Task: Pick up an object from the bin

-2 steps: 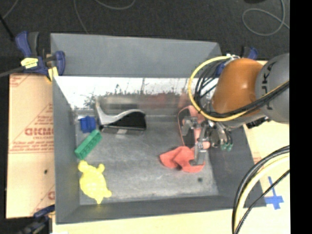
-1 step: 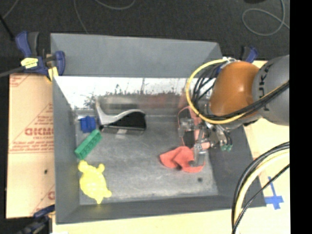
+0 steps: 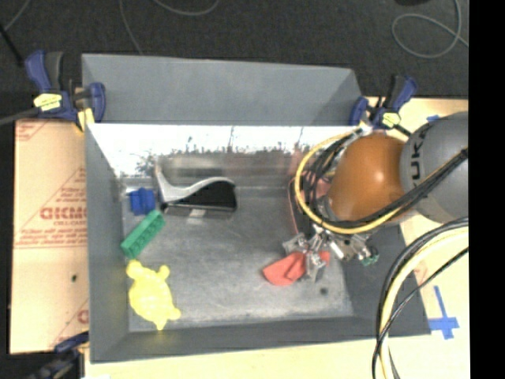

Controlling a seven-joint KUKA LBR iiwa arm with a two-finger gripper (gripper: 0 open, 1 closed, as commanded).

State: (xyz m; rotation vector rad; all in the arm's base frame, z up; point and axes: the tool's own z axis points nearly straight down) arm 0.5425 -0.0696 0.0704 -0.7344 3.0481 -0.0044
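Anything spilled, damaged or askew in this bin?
Nothing stands out. The red piece lies on the floor by the gripper; the green brick, blue block and yellow toy lie loose along the left wall, all inside the bin.

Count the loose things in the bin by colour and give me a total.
Blue block: 1
Green block: 1
Yellow toy: 1
Red piece: 1
Black-and-white tool: 1
Total: 5
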